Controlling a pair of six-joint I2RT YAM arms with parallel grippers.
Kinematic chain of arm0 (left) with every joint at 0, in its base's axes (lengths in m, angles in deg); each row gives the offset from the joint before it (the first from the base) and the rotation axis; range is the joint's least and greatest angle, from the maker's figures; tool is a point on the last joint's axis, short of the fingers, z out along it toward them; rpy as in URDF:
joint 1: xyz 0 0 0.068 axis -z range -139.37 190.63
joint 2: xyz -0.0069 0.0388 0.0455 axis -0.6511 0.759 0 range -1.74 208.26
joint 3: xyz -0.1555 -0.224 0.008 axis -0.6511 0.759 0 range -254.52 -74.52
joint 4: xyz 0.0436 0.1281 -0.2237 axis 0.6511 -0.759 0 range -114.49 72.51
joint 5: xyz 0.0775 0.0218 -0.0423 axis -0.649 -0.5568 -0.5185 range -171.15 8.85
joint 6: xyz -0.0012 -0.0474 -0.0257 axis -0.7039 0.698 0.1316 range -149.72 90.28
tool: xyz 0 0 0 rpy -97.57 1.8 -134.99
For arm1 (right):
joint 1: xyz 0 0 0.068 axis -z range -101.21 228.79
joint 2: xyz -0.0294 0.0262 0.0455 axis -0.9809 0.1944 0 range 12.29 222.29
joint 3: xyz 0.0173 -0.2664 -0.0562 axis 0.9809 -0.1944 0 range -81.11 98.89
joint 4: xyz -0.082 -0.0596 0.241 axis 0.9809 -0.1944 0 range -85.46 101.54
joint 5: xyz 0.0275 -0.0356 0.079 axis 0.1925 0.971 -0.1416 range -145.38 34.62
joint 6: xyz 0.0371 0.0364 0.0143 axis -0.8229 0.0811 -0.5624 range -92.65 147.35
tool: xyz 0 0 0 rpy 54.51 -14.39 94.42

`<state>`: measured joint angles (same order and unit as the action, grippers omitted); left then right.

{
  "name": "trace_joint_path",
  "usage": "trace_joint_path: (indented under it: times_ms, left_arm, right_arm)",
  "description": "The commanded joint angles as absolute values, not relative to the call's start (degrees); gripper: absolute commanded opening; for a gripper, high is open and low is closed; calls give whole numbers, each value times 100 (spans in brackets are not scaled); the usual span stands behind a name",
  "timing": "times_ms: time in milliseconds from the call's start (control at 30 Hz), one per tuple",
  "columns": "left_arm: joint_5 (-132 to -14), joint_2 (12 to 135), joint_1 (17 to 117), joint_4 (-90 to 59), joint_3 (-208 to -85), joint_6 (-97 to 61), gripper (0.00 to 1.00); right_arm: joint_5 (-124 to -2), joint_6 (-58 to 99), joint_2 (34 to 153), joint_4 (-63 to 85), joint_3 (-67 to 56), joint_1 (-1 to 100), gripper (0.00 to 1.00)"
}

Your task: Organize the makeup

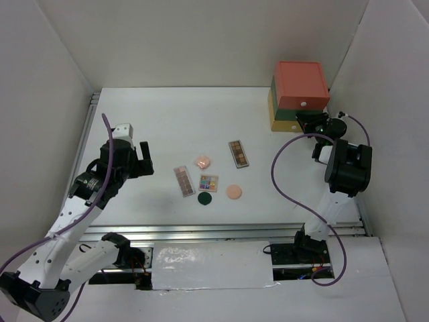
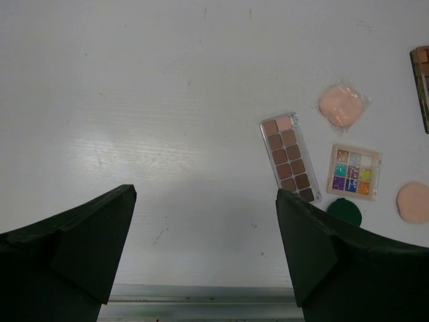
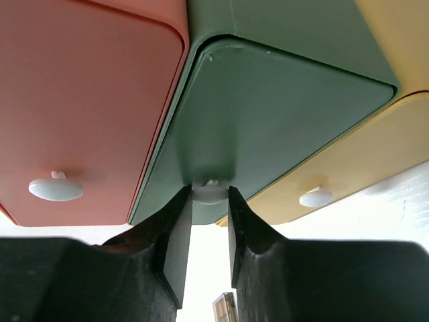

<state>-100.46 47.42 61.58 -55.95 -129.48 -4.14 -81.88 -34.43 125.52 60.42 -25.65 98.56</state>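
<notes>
The makeup lies mid-table: a long brownish palette (image 1: pixel 184 181) (image 2: pixel 289 157), a square multicolour palette (image 1: pixel 208 182) (image 2: pixel 354 172), a pink compact (image 1: pixel 203 162) (image 2: pixel 342 106), a peach compact (image 1: pixel 233 192), a dark-green compact (image 1: pixel 205 198) (image 2: pixel 345 211) and a second long palette (image 1: pixel 238 153). My left gripper (image 1: pixel 137 161) (image 2: pixel 206 194) hovers open over bare table left of them, holding nothing. My right gripper (image 1: pixel 310 121) (image 3: pixel 210 198) is at the drawer box (image 1: pixel 299 94), its fingers pressed on either side of the white knob (image 3: pixel 210 193) of the green drawer (image 3: pixel 268 114).
The red drawer (image 3: pixel 80 100) and yellow drawer (image 3: pixel 362 154) flank the green one, each with its own white knob. White walls enclose the table on the left, back and right. A metal rail (image 2: pixel 201 295) runs along the near edge.
</notes>
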Motion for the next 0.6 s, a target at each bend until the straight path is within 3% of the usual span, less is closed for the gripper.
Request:
trace_joint_path:
  times_ms: [0,33,567]
  left_arm:
    - [-9926,4765,6093,-5353,-12936,-538,99]
    - [-9925,4774,6084,-5353,-12936,-546,100]
    - [-9907,4765,6058,-5353,-12936,-538,99]
  right_arm:
    - [-8140,-3409,12559,6383,-2477,9891,26]
    - [-8166,-3400,12532,6410,-2503,9900,21]
    - [-8534,-3962,11654,7683,-4488,10462,24]
